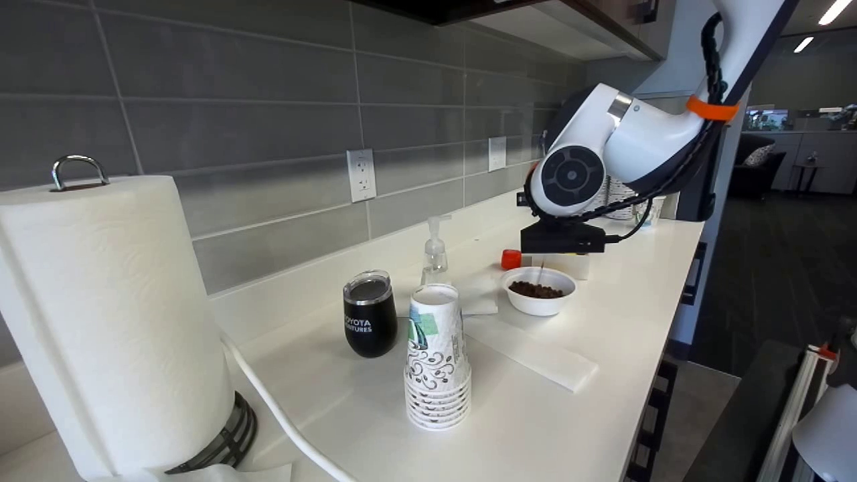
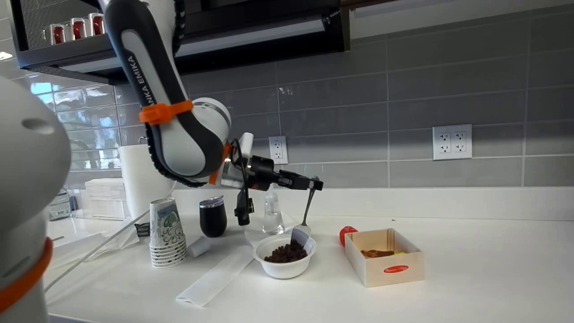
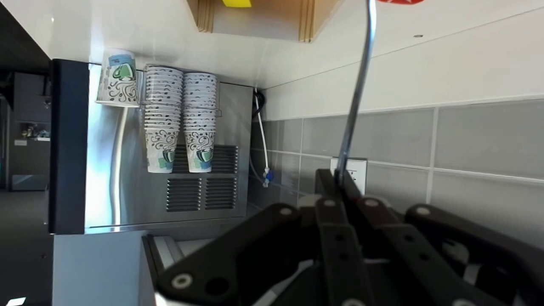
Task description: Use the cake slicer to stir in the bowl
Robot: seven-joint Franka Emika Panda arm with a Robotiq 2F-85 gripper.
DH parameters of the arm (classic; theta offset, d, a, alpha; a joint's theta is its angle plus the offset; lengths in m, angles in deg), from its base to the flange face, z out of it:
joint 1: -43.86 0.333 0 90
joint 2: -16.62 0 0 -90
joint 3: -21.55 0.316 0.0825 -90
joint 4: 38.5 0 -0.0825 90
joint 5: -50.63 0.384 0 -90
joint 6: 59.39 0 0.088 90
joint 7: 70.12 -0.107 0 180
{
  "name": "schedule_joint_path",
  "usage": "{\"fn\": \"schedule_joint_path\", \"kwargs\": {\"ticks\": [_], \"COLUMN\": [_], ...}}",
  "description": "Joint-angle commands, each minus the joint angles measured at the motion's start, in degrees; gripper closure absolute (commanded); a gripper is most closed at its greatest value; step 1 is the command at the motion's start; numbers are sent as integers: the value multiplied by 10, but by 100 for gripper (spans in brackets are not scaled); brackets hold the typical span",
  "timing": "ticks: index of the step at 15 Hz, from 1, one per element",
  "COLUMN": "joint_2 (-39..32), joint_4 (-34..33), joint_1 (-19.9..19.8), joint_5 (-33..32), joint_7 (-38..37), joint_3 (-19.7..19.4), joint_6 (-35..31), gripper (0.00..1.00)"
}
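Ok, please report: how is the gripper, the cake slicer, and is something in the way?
Gripper shut on cake slicer. Blade inside bowl, tip at brown pieces. Wooden box nearby, apart from bowl; might catch a wide stroke.

A silvery cake slicer (image 2: 305, 220), held by the top of its slim handle (image 3: 359, 85), slants blade-down into a small white bowl (image 2: 287, 270) on a white countertop (image 2: 484, 269). Its broad, flat blade (image 2: 301, 233) reaches inside the rim, the lower end among dark brown pieces (image 2: 283, 255) that partly fill the round, shallow bowl, which sits upright.
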Motion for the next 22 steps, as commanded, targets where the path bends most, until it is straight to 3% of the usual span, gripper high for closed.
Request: {"fn": "schedule_joint_path", "kwargs": {"ticks": [1, 11, 17, 22], "joint_2": [0, 7, 23, 19], "joint_4": [3, 1, 1, -4], "joint_1": [-2, -4, -1, -1], "joint_5": [4, 81, 113, 91], "joint_7": [-2, 83, 77, 34], "joint_3": [-2, -5, -7, -5], "joint_6": [13, -41, -98, -110], "gripper": [99, 99, 99, 99]}}
